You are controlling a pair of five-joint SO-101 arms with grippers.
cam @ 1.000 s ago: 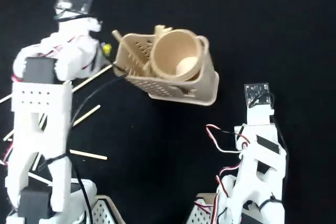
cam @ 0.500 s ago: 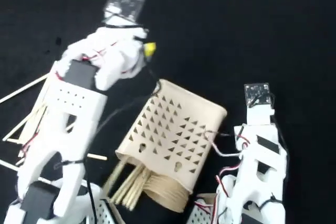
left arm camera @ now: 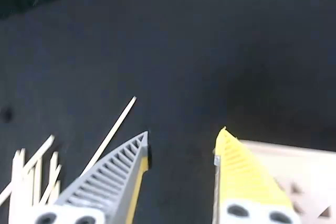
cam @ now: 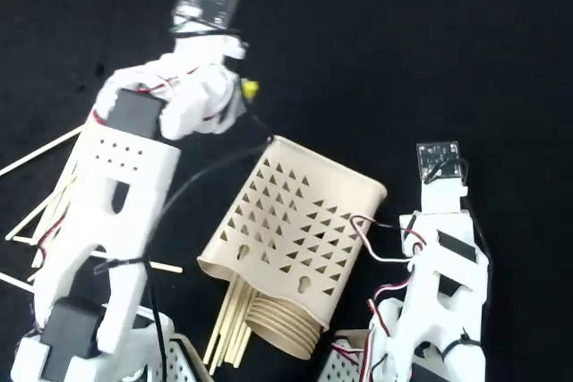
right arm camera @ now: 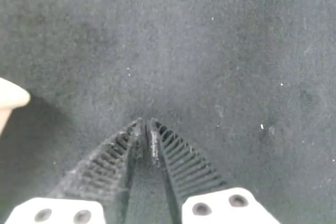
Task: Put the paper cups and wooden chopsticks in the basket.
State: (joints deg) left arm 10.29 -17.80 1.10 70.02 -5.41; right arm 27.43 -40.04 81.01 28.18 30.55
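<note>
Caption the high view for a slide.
Basket lies tipped on the black table, paper cups and chopsticks poking from its mouth.

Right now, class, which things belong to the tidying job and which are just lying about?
Job: perforated basket, lying on its side; stacked paper cups in its mouth; wooden chopsticks poking out beside them; loose chopsticks nearby.
Just there: black table cover; arm wires.

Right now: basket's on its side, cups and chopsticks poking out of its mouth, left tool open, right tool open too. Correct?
Not quite. The right tool is shut; the right wrist view shows its fingers meeting at the tips. The rest holds: the basket lies on its side, the paper cups and chopsticks poke out of its mouth, and the left tool is open.
</note>
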